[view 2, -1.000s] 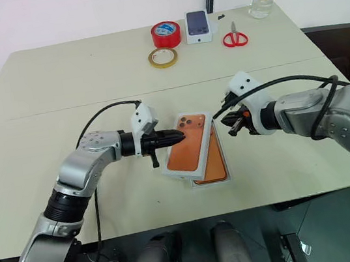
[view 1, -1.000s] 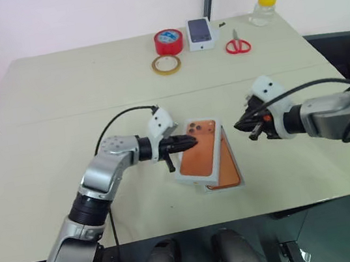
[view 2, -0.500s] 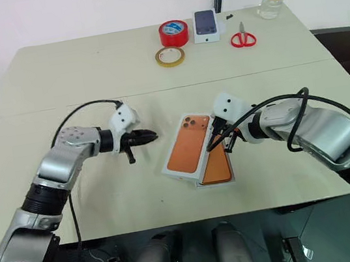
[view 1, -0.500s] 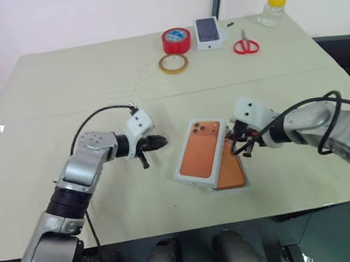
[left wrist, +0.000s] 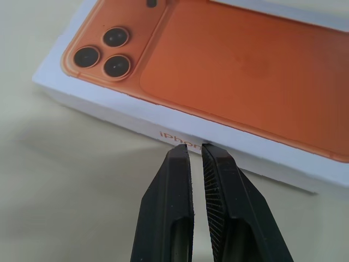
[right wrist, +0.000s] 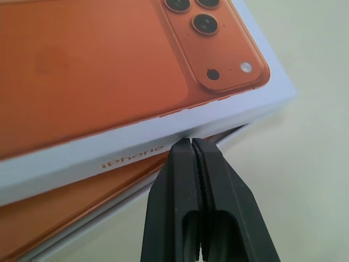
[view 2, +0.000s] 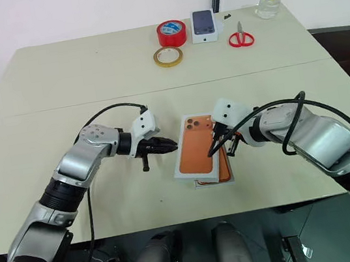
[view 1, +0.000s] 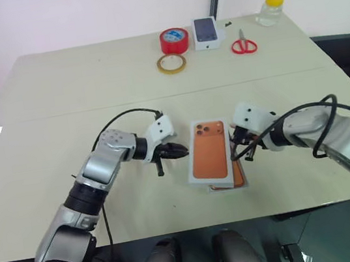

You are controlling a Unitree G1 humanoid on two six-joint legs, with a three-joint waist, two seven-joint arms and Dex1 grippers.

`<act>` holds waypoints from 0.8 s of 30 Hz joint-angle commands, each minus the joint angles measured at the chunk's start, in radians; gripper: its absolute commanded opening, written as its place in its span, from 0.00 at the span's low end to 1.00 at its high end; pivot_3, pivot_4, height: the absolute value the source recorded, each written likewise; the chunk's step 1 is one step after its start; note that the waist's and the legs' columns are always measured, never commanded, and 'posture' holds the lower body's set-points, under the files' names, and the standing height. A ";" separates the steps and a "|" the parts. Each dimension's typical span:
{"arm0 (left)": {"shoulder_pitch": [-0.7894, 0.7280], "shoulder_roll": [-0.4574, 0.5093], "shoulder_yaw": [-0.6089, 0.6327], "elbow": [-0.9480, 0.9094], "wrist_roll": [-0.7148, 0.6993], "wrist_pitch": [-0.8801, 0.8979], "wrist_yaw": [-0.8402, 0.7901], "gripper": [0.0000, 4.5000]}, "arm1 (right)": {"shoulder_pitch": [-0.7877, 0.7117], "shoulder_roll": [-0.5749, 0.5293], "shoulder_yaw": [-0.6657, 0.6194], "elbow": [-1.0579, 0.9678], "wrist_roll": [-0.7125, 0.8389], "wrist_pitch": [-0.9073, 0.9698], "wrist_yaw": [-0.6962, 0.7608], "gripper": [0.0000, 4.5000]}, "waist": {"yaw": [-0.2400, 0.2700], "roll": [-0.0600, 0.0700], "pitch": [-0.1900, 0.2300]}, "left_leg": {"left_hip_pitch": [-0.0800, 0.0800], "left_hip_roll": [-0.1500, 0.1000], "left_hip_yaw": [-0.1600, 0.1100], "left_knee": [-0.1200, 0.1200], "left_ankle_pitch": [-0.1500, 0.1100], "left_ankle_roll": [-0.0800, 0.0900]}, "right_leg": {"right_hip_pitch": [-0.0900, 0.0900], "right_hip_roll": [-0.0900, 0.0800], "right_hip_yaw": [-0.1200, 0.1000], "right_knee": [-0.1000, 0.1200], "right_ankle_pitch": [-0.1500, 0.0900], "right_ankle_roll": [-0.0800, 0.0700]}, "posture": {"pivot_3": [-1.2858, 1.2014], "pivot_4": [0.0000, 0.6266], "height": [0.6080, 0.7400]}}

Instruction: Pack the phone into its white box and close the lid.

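A white lid (view 1: 211, 158), printed on top with an orange phone and three lenses, lies slightly askew on the white box (view 2: 212, 183). The orange phone (view 1: 238, 174) shows under the lid's right edge, inside the box. My left gripper (view 1: 183, 149) is shut, its tips at the lid's left side wall (left wrist: 180, 128), which bears the word iPhone. My right gripper (view 1: 234, 156) is shut too, tips pressed against the lid's right side wall (right wrist: 125, 150), just above the phone (right wrist: 82, 199).
At the table's far edge stand a red tape roll (view 1: 175, 40), a yellow tape ring (view 1: 171, 64), a small white box with a dark phone picture (view 1: 206, 33), red scissors (view 1: 243, 45) and a yellow-capped bottle (view 1: 273, 5).
The lid has turned to sit more squarely over the box. My left gripper drew back, then returned to the lid's left side. The right gripper came down against its right side.
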 commanded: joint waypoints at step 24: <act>0.021 -0.043 -0.021 -0.138 -0.028 0.052 0.001 0.10 | 0.072 0.007 -0.054 -0.053 -0.076 -0.019 0.104 0.01 | 0.001 0.000 0.000 | 0.000 0.000 0.000 0.000 0.000 -0.001 | 0.000 0.000 0.000 0.000 0.000 0.000 | 0.52 0.24 1.00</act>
